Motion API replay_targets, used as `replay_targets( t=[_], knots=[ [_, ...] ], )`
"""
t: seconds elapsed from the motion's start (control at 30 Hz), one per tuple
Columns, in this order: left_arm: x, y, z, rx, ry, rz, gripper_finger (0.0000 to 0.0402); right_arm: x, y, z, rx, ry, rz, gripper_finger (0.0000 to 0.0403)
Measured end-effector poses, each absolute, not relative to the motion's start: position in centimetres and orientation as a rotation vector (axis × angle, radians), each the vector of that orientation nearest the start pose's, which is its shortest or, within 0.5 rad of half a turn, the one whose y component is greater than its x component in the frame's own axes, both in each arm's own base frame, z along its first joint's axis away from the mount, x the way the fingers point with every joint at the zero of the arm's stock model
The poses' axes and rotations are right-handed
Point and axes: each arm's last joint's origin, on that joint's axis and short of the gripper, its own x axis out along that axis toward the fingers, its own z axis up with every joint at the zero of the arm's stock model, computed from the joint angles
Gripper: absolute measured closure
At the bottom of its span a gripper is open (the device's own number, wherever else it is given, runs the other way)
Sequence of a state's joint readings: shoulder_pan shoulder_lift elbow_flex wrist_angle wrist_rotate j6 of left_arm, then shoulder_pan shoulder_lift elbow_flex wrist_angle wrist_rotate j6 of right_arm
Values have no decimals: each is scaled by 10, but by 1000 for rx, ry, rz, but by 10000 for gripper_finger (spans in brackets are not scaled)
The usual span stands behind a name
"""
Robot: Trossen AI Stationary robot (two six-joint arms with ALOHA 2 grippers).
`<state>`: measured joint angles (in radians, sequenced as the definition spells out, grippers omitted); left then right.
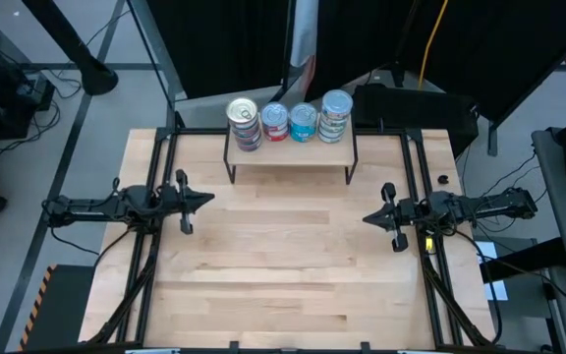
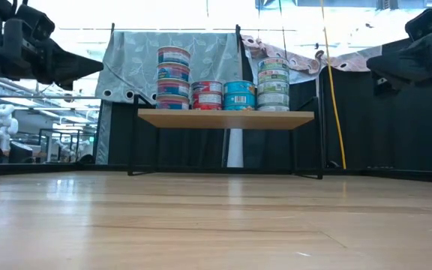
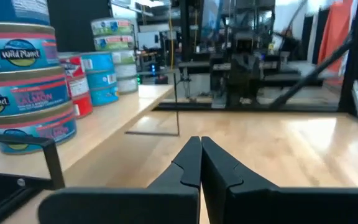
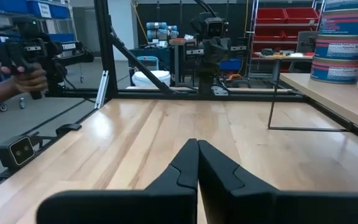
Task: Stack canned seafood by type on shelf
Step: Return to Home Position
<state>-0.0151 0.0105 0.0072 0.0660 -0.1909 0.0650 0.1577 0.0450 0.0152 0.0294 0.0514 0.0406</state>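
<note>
Glossy metal tins (image 1: 275, 121), matt wooden shelf (image 1: 293, 150)

Black left arm (image 1: 96, 206) and right arm (image 1: 480, 206), wedge-shaped fingers (image 3: 185, 165), trailing cables (image 1: 134, 275).

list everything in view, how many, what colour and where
shelf: one, light wood top, black legs, far edge of the table
blue-pink tins: stack of four, shelf's left end
red tins: stack of two, next to the blue-pink stack
teal tins: stack of two, right of the red ones
green-white tins: about four stacked, shelf's right end
table: one, light wood, below both arms
person's hand: one, holding a dark device, beyond the table
left gripper: dark, fingers shut, over the table's left side
right gripper: dark, fingers shut, over the right side
</note>
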Motion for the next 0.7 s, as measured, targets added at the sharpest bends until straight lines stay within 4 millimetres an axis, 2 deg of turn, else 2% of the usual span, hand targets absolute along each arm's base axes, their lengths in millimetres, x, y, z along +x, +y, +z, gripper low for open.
replay_targets(
  t=[0.37, 0.7],
  knots=[
    [97, 4, 170, 142, -30, 181, 400, 99, 7, 168, -12, -4, -1, 403],
    [97, 2, 168, 110, -27, 117, 400, 100, 7, 167, 9, 15, 53, 403]
  ],
)
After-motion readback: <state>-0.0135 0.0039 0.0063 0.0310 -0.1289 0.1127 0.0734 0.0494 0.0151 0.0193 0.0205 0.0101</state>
